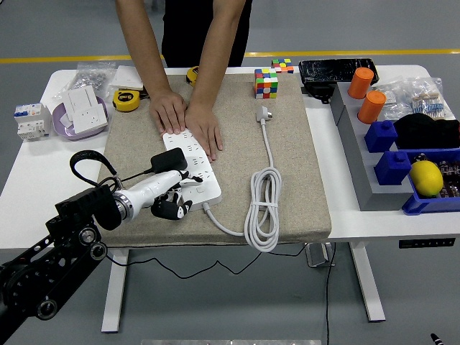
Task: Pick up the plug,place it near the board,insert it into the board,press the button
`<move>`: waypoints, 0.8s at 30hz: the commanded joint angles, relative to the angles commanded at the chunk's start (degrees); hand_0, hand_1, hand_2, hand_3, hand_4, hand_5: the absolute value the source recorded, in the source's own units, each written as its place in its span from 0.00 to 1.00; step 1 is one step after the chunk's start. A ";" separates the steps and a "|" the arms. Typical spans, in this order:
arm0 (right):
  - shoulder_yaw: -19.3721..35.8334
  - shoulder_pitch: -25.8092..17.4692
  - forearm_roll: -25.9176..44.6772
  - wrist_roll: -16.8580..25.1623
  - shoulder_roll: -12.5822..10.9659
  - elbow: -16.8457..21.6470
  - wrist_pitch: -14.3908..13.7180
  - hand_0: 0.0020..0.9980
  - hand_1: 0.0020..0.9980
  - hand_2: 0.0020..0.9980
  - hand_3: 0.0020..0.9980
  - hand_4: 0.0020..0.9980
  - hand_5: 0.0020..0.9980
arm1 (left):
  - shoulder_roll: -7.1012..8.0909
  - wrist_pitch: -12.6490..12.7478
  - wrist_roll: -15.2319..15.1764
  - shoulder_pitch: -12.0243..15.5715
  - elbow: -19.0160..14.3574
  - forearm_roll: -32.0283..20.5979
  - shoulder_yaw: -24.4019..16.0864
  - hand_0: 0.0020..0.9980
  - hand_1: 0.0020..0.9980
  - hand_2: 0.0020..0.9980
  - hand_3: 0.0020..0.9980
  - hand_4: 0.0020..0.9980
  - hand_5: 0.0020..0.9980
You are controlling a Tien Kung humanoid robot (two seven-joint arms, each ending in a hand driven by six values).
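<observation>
Black plug (175, 161) on board (192, 167), just beyond left hand (167, 195).

black plug (169, 161) seated upright in white board (192, 170), just above left hand (169, 195); board flat, running up-left from the hand

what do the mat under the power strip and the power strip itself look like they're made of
The mat looks like coarse woven fabric, burlap or linen-like: beige, matte, with a speckled weave and no shine. The power strip looks like hard moulded plastic: uniformly white, smooth, with rounded edges and neat socket holes; its cable looks rubbery or vinyl-coated, as it coils loosely. These are guesses from appearance only.
</observation>
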 joint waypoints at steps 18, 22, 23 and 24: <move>0.05 -0.41 -0.22 0.00 -0.03 0.00 0.05 0.84 0.76 0.75 0.77 1.00 0.92 | 0.38 -0.09 0.41 0.68 -0.88 0.32 0.53 0.14 0.01 0.15 0.82 0.49 0.00; -0.06 -0.38 -0.09 0.06 -0.05 0.00 0.05 0.84 0.76 0.75 0.77 1.00 0.92 | 0.30 0.08 0.26 0.68 -0.29 0.32 0.57 0.14 0.01 0.15 0.82 0.49 0.00; -0.05 -0.37 -0.10 0.06 -0.06 0.00 0.05 0.84 0.76 0.75 0.77 1.00 0.92 | 0.28 0.00 0.32 0.72 -0.20 0.40 0.61 0.14 0.01 0.15 0.82 0.49 0.00; -0.06 -0.37 -0.09 0.08 -0.08 0.00 0.05 0.84 0.76 0.75 0.77 1.00 0.92 | 0.28 -0.14 0.39 0.79 -0.18 0.54 0.71 0.14 0.01 0.15 0.80 0.49 0.00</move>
